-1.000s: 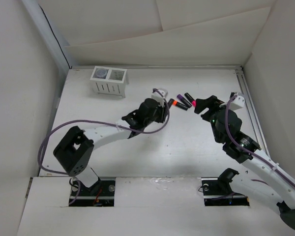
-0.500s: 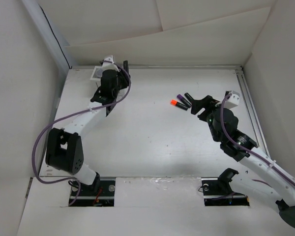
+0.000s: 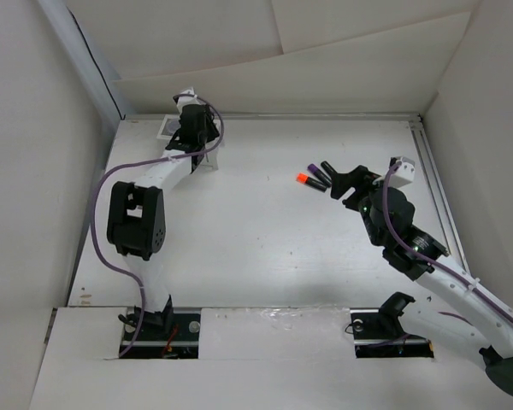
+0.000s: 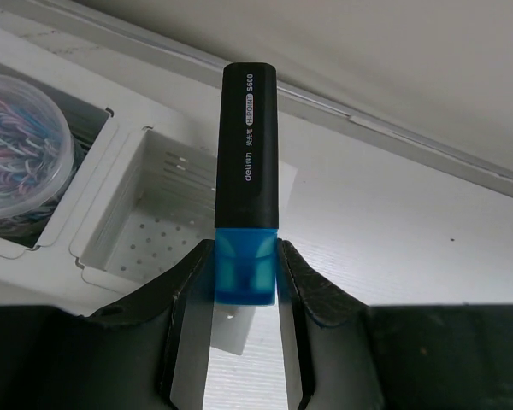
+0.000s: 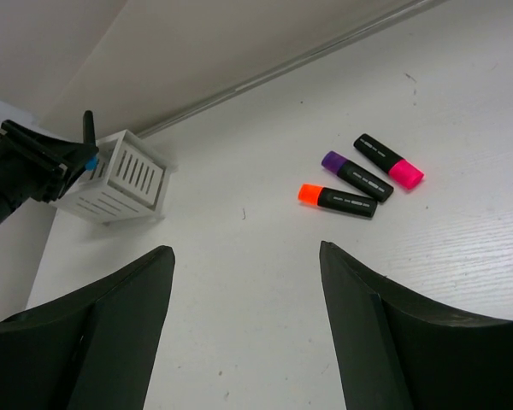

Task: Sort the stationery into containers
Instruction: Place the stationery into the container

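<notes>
Blue-capped highlighter [image 4: 247, 184] is clamped by its cap in my left gripper [image 4: 244, 282], above the empty compartment of the white organiser [image 4: 111, 192] at the far left corner. The other compartment holds a tub of clips [image 4: 17, 149]. The orange highlighter [image 5: 338, 200], purple highlighter [image 5: 357, 175] and pink highlighter [image 5: 389, 160] lie toward the far right corner. My right gripper [image 5: 245, 250] stands wide and holds nothing, so I judge most sorting remains

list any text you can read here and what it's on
"deli": blue-capped highlighter, black barrel, left wrist view.
"H-POINT S600": same barrel; small print between them unreadable.
White print on the orange-capped highlighter, purple-capped highlighter and pink-capped highlighter: too small to read.
</notes>
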